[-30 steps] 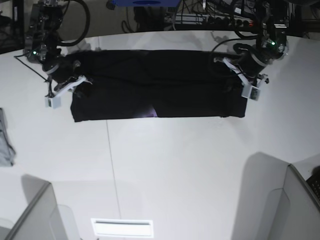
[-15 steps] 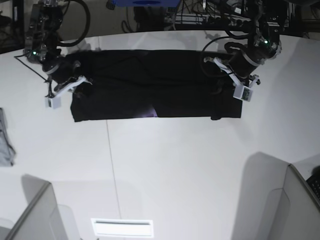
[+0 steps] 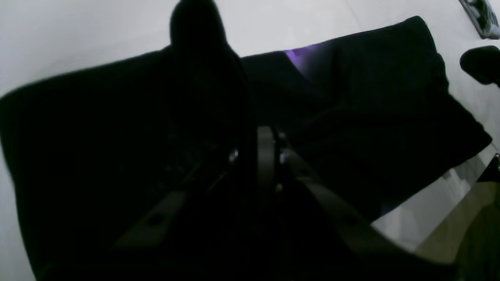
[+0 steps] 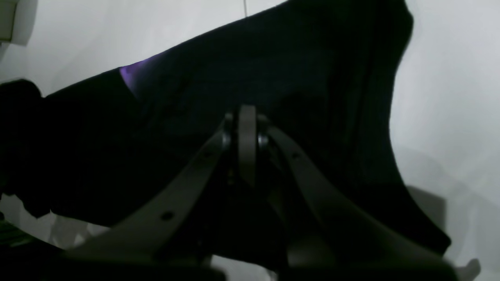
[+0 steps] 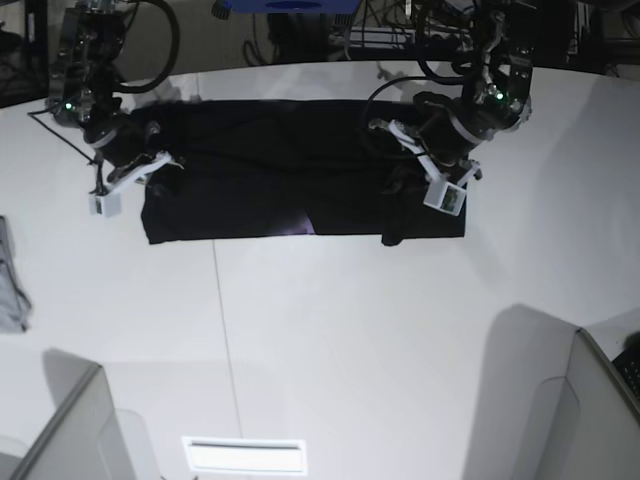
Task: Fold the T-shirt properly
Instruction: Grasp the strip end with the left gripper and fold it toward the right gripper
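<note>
Black T-shirt [image 5: 280, 170] folded into a long band across the far half of the white table [image 5: 330, 340], long axis running side to side, a sliver of purple print showing at its near edge. Left gripper [image 5: 415, 180] over the band's end on the base view's right, jaws nearly closed and apparently pinching a bunched ridge of cloth there; right gripper [image 5: 150, 165] at the opposite end, jaws fully closed with cloth directly beneath, grip on it not discernible. Next fold likely along the long axis, end toward end; left arm nearer the middle, small grey cloth [image 5: 10, 280] well apart.
</note>
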`<control>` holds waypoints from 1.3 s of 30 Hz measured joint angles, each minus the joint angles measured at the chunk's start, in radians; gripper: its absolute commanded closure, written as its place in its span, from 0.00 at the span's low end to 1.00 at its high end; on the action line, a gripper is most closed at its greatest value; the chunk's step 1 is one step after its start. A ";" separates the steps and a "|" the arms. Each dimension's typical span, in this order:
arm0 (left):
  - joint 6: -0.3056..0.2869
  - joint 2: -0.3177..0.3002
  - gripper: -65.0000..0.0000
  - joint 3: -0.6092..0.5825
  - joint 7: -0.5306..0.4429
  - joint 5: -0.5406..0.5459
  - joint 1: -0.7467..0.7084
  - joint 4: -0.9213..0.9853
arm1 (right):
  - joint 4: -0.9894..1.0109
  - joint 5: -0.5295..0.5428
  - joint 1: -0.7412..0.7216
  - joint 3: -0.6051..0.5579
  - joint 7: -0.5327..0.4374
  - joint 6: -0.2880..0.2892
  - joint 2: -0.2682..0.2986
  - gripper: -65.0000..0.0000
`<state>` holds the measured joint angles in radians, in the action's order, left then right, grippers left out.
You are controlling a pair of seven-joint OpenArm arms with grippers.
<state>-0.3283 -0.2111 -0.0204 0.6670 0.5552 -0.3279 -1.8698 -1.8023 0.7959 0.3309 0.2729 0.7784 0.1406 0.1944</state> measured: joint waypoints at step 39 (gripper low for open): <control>0.052 0.034 1.00 -0.173 0.002 0.000 0.097 0.097 | 0.001 0.003 -0.003 0.000 -0.003 0.000 0.003 1.00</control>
<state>-0.2760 -0.1776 -0.1936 0.6689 0.5549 -0.2306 -1.7733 -1.8015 0.7994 0.3275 0.2729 0.7750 0.1406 0.1978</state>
